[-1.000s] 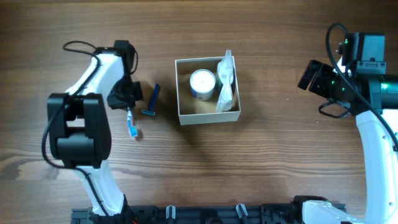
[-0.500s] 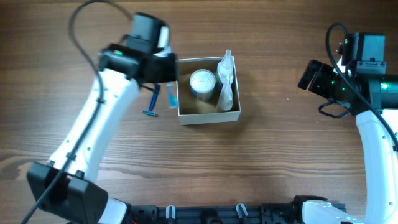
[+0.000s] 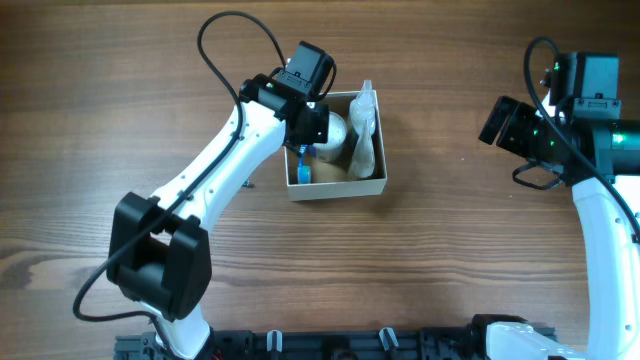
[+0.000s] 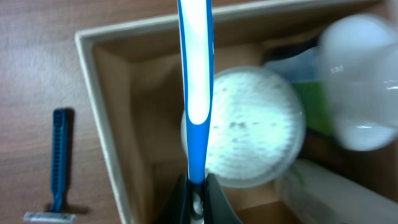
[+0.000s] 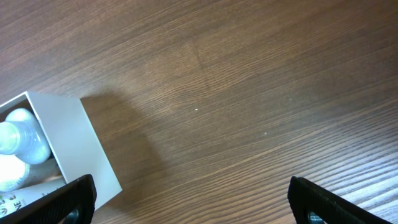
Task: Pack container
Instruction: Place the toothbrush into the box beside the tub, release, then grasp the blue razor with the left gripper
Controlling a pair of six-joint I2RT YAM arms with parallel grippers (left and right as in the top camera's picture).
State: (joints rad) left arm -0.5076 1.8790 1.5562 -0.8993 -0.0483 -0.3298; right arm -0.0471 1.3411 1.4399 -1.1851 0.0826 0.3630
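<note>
Razor (image 4: 59, 165) flat on the table (image 3: 450, 260), just left of the box (image 3: 335, 189) at mid-table. Left gripper (image 4: 197, 198) above the box's left side, pinched tight on a blue-and-white toothbrush (image 4: 194, 81). Inside, white-lidded jar (image 4: 255, 127), then bottles (image 3: 362, 140) along the right wall. Far right, right gripper (image 5: 189, 193) spread wide, empty, well apart from the box.

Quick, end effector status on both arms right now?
Left end effector: closed, holding the blue-and-white toothbrush over the container.
Right end effector: open, holding nothing.
</note>
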